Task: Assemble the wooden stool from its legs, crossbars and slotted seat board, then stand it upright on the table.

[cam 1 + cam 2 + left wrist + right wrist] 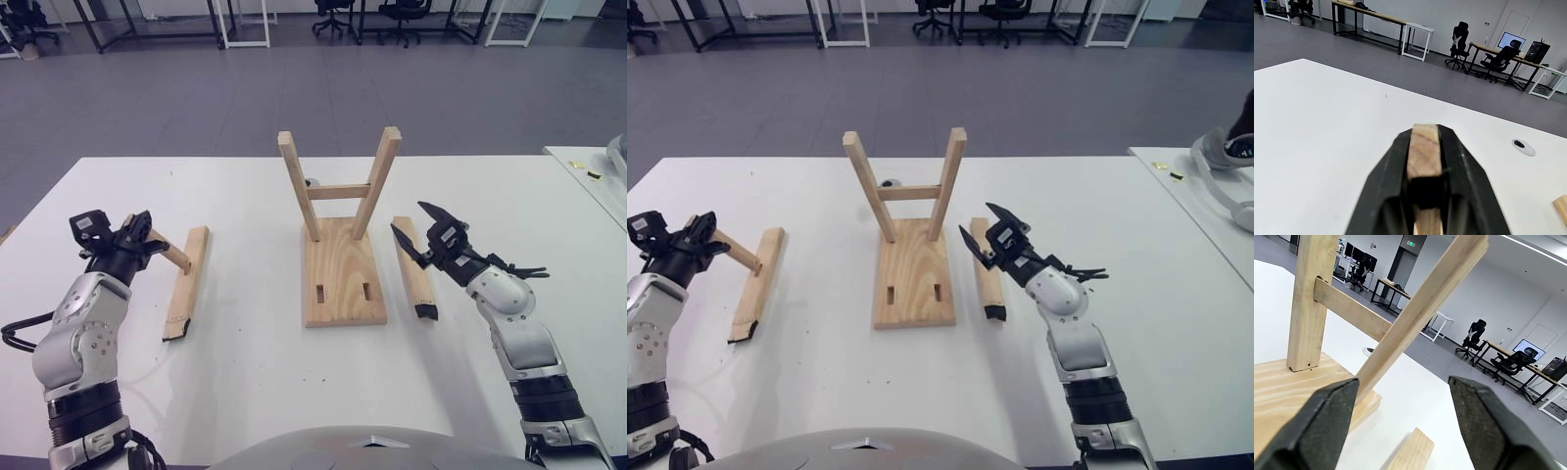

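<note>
Our left gripper clamps the stiff, light crossbar; our right gripper gapes near the loose leg, best pinched mid-length, we judge.

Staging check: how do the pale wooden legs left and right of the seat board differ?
The left wooden leg carries a short crossbar clamped in the left gripper; the right wooden leg is bare, the open right gripper over it. The left one lies well apart from the seat board; the right one close beside it. Both lie flat, dark-tipped.
</note>
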